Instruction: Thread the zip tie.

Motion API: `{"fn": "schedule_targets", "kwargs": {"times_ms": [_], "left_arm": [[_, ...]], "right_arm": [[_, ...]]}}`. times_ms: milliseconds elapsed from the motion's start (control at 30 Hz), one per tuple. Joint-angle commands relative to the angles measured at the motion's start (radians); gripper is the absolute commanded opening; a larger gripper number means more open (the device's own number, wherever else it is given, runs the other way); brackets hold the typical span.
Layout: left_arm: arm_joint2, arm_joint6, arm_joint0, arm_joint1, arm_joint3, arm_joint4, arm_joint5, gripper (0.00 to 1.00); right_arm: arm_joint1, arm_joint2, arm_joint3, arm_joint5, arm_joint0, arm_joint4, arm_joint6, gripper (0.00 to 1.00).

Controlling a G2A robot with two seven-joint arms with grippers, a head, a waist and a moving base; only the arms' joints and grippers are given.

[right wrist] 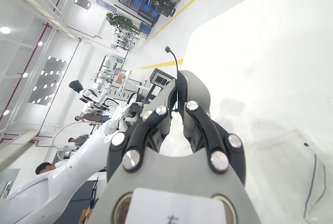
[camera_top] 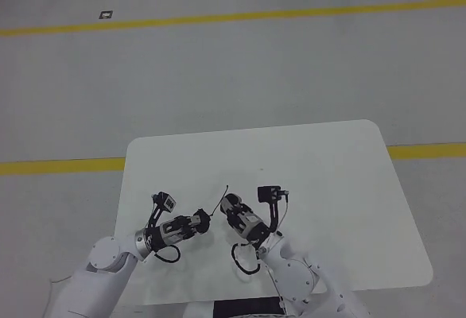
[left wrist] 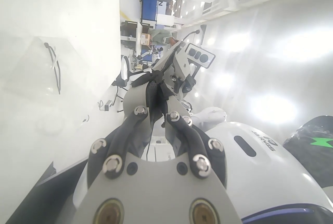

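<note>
The zip tie [camera_top: 223,195] is a thin black strap rising between the two grippers over the near middle of the table. My right gripper [camera_top: 225,205] is shut on the strap [right wrist: 173,57], and a short length with a small head sticks out past its fingertips [right wrist: 177,79]. My left gripper [camera_top: 204,216] sits close beside it, tip to tip. In the left wrist view its fingers [left wrist: 156,77] are pressed together on a black piece of the zip tie [left wrist: 141,80] that pokes out sideways. How the two ends meet is hidden by the fingers.
The white table [camera_top: 336,183] has open surface to the far side and to the right. A clear plastic bag [left wrist: 39,66] with black ties inside lies on the table near the grippers; the clear bag [right wrist: 299,162] also shows by the right wrist.
</note>
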Motion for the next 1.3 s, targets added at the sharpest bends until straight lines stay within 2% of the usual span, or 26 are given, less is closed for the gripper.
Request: {"fn": "schedule_targets", "kwargs": {"times_ms": [0, 1000, 1267], "left_arm": [[0.0, 0.0, 0.0, 0.0, 0.0, 0.0, 0.0, 0.0], [0.0, 0.0, 0.0, 0.0, 0.0, 0.0, 0.0, 0.0], [0.0, 0.0, 0.0, 0.0, 0.0, 0.0, 0.0, 0.0]], "right_arm": [[0.001, -0.001, 0.001, 0.001, 0.0, 0.001, 0.001, 0.0], [0.014, -0.007, 0.004, 0.028, 0.012, -0.03, 0.017, 0.0], [0.016, -0.018, 0.007, -0.001, 0.02, -0.018, 0.031, 0.0]]}}
